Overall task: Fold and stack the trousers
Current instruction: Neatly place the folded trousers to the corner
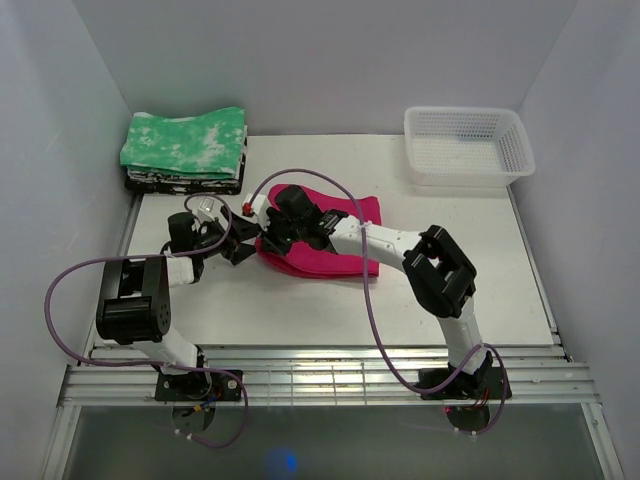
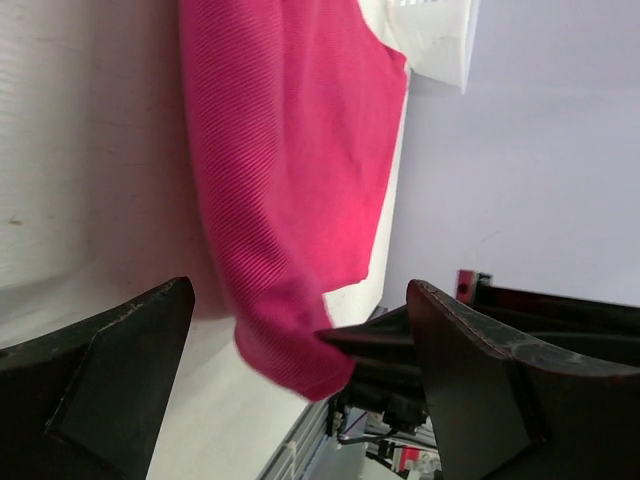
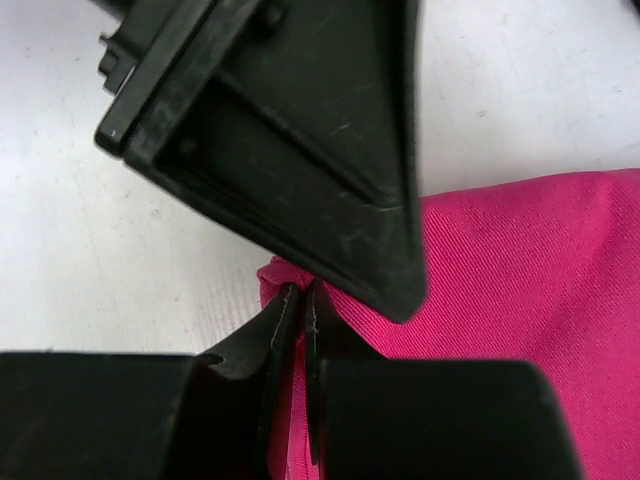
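Pinching one corner of the folded trousers [image 1: 335, 262] while our other hand stands ready.

We find the magenta trousers doubled into a compact bundle on the table [image 1: 300, 310], lying to the near right of the green-and-white cloth pile [image 1: 185, 145]. Our right gripper [image 3: 300, 300] is clamped on the bundle's near left corner, its fingers closed to a sliver around pink fabric. We think this is so the edge can be lifted without the fold opening. Our left gripper [image 2: 300, 288] sits just nearer than the pile, beside the same corner, fingers spread wide and holding nothing, seemingly placed to take the neighbouring edge. We judge the pile to be the stacking spot. A white basket [image 1: 465, 112] stands far right of the pile, uninvolved.
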Controlling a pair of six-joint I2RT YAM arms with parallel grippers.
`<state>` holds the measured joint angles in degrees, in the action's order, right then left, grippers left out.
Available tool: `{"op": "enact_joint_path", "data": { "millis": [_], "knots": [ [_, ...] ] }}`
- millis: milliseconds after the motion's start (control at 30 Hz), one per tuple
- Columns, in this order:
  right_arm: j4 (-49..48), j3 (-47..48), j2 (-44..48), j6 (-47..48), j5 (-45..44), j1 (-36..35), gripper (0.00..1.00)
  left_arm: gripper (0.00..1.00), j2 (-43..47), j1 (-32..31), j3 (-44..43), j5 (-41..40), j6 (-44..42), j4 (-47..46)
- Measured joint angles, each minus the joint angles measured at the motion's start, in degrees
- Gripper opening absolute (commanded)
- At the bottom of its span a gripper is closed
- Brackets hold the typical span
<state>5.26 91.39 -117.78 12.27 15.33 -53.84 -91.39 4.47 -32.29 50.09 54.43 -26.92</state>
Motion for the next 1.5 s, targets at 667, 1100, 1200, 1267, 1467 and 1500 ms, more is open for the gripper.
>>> {"op": "enact_joint_path", "data": {
  "millis": [667,1100,1200,1267,1467,1500],
  "knots": [
    [-1.81,-3.06,0.22,-3.48,2.89,-0.55,0.08,0.74,-11.65,-8.24,-0.52,-1.49,11.54,-10.64],
    [-2.16,-6.47,4.7,-3.45,2.82,0.15,0.72,0.0,-19.87,-9.57,-4.87,3.17,17.81,-19.54],
    [-1.4,-10.23,12.24,-2.73,3.3,1.44,0.95,0.0,-19.69,-9.6,-10.93,3.69,11.13,-10.6],
    [-0.46,-12.26,17.57,-2.19,3.58,3.58,1.0,0.0,-19.8,-9.9,-18.4,2.51,2.54,0.66],
    [1.36,-17.44,30.08,0.44,1.84,13.27,0.91,0.0,-24.39,-11.37,-50.75,-10.23,-25.62,34.4],
    [1.75,-18.05,30.73,0.72,1.55,14.23,0.9,0.0,-24.7,-11.34,-54.23,-12.87,-29.83,38.12]
  ]
}}
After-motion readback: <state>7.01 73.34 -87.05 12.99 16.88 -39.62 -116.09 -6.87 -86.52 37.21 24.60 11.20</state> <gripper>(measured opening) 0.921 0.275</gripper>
